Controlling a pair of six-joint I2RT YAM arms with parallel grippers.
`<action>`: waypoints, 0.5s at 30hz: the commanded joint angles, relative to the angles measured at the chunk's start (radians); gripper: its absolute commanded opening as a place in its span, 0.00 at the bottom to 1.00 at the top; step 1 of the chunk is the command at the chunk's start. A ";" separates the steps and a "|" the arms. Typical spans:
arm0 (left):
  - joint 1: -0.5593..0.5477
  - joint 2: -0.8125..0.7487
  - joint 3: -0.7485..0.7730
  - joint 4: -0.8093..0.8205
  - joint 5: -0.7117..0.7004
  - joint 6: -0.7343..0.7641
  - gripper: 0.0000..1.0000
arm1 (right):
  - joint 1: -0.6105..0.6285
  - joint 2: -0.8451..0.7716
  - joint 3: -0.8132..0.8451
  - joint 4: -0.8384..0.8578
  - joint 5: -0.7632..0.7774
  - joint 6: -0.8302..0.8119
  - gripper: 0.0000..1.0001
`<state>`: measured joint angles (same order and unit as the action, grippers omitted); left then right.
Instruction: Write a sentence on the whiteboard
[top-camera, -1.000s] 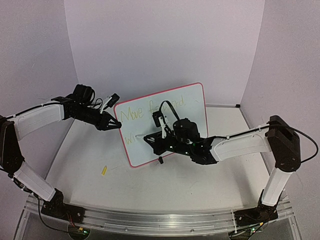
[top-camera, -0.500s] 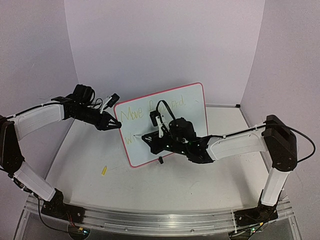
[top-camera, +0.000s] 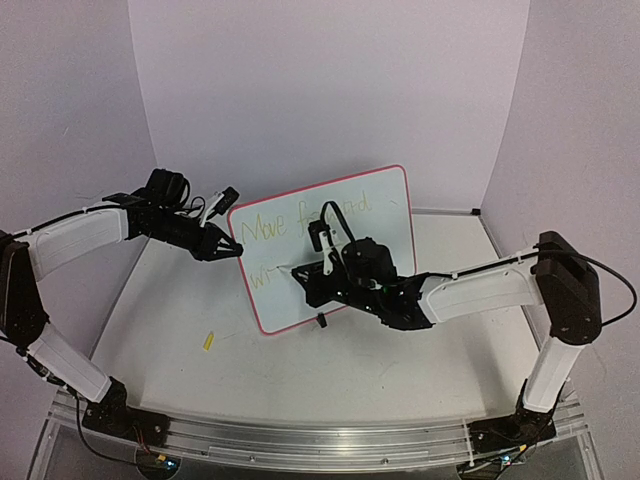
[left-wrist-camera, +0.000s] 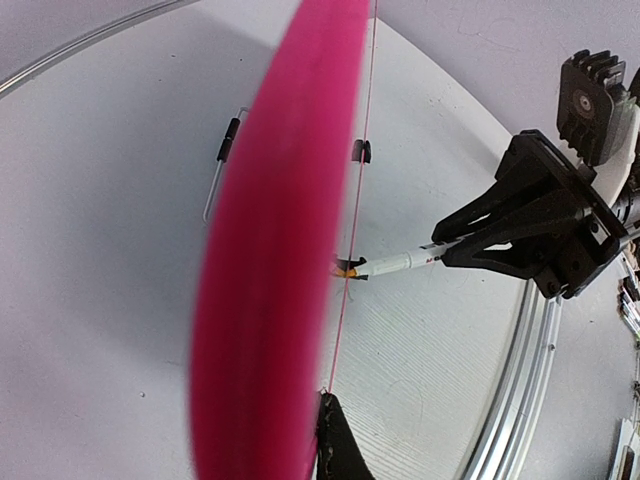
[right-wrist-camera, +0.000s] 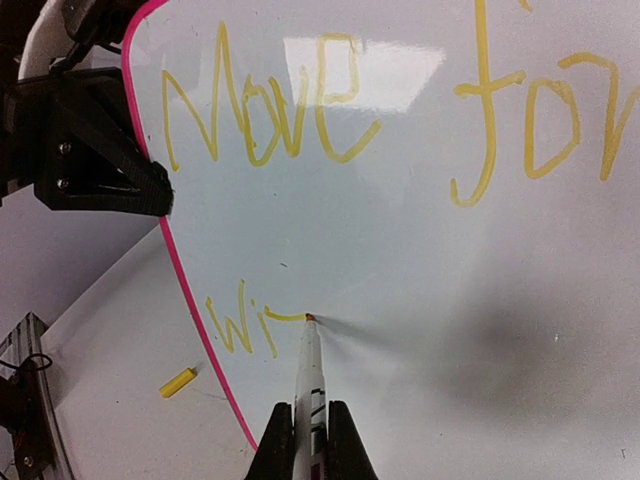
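Note:
The whiteboard (top-camera: 390, 235) stands upright on the table, with a red-pink rim and a small black foot (top-camera: 320, 320). My left gripper (top-camera: 232, 250) is shut on its left edge; in the left wrist view the blurred rim (left-wrist-camera: 270, 250) fills the middle beside one dark finger (left-wrist-camera: 340, 445). My right gripper (right-wrist-camera: 305, 445) is shut on a white marker (right-wrist-camera: 308, 380), whose tip touches the board. The sentence (right-wrist-camera: 270, 110) reads "Move forward" in the upper line, and "wi" (right-wrist-camera: 235, 320) plus a short stroke in the lower line. The right gripper (top-camera: 305, 272) hides part of it in the top view.
A small yellow marker cap (top-camera: 208, 341) lies on the table in front of the board's left corner, also in the right wrist view (right-wrist-camera: 178, 382). The purple walls stand close behind. The rail (top-camera: 320, 440) with the arm bases runs along the near edge.
My right gripper has shifted slightly along the lower line with the marker on the board. The left gripper and the board have not moved.

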<state>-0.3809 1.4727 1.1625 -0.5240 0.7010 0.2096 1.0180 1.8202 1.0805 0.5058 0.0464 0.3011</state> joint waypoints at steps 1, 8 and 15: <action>-0.028 0.034 -0.006 -0.036 -0.071 0.043 0.00 | -0.015 -0.043 -0.018 0.028 -0.015 -0.019 0.00; -0.028 0.034 -0.006 -0.036 -0.071 0.042 0.00 | -0.016 -0.078 -0.026 0.090 -0.109 -0.025 0.00; -0.029 0.035 -0.006 -0.036 -0.071 0.043 0.00 | -0.015 -0.033 0.028 0.085 -0.105 -0.043 0.00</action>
<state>-0.3809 1.4727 1.1628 -0.5240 0.7033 0.2104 1.0039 1.7912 1.0524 0.5530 -0.0465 0.2799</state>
